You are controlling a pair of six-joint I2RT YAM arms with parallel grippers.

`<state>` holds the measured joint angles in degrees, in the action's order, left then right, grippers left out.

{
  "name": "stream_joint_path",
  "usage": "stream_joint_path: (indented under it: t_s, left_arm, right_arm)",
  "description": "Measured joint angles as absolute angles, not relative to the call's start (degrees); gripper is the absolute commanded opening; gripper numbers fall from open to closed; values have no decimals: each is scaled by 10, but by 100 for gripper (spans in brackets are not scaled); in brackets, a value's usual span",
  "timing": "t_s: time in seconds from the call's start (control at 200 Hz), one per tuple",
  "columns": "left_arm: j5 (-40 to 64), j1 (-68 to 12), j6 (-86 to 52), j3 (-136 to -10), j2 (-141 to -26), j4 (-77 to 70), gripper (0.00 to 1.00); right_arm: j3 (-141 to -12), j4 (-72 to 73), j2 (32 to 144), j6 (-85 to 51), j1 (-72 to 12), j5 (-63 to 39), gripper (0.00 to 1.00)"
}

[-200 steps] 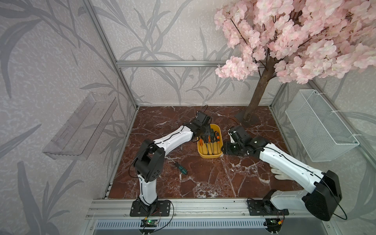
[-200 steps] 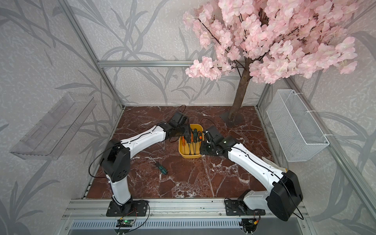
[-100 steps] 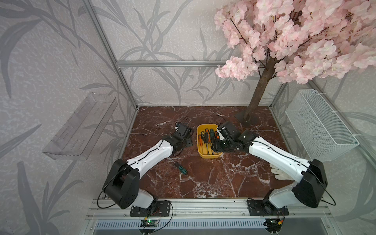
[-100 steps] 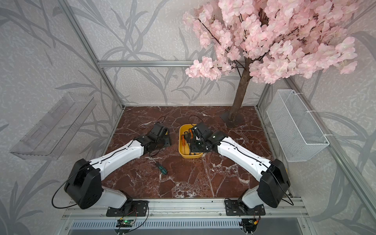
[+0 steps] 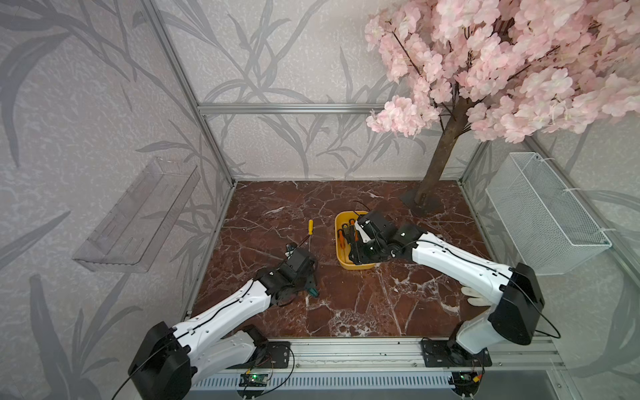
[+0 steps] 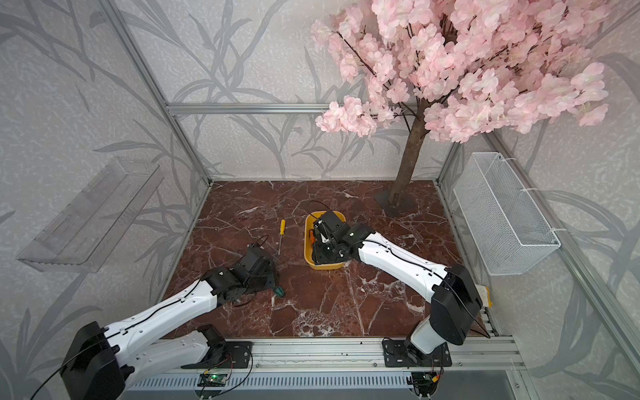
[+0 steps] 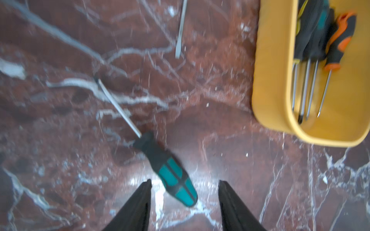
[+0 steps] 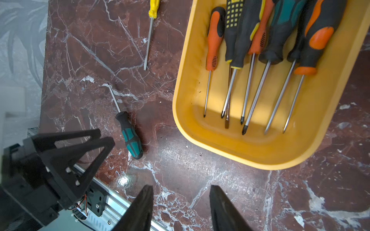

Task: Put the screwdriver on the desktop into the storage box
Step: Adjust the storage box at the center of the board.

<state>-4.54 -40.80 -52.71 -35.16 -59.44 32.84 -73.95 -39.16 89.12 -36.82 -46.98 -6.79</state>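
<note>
Surface: you have a dark red-brown marble tabletop [image 5: 346, 311], white-veined and glossy. Grey leaf-pattern wallpaper covers the walls around it. An aluminium rail [image 5: 346, 353] runs along the near edge and carries both arm bases. A clear acrylic shelf [image 5: 138, 214] hangs on the left wall and a white wire-mesh basket [image 5: 543, 214] on the right wall. A pink blossom tree [image 5: 440, 166] stands on its base plate at the far right corner.

Room: the far strip of marble is bare in both top views. So is the wide patch between the yellow storage box [image 5: 356, 266] and the rail. The box sits about mid-tabletop, well clear of every wall, with several screwdrivers [image 8: 260, 40] lying side by side in it.

Task items: two screwdrivers lie flat on the tabletop, left of the box and outside it.
- The yellow-handled screwdriver [image 5: 310, 228] lies farther back, near the box's left wall and roughly parallel to it.
- The teal-handled screwdriver [image 8: 131, 138] lies nearer the rail, at an angle, apart from the box.

Left tool [image 7: 184, 182]: the jaws stand apart and carry nothing. In the left wrist view the butt of the teal handle shows between the fingertips. The right wrist view shows the fingers [image 8: 100, 140] just beside that handle. Contact: none, since the fingertips are still well above the tabletop.

Right tool [image 8: 180, 188]: the jaws are apart and empty. The arm reaches over the box, and the fingertips hang above bare marble off the box's near end.
</note>
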Motion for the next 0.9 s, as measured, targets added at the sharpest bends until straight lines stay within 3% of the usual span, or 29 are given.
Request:
stream_joint_path:
  t_s: [0.3,0.9]
  left_arm:
    - [-1,-473,-579,-289,-593,316,56]
    - [-9,-474,-549,-306,-721,182,64]
  right_arm:
    - [-734,-387,893,-368,-470,-67,49]
    - [-718,-388,891,-368,-465,-64,49]
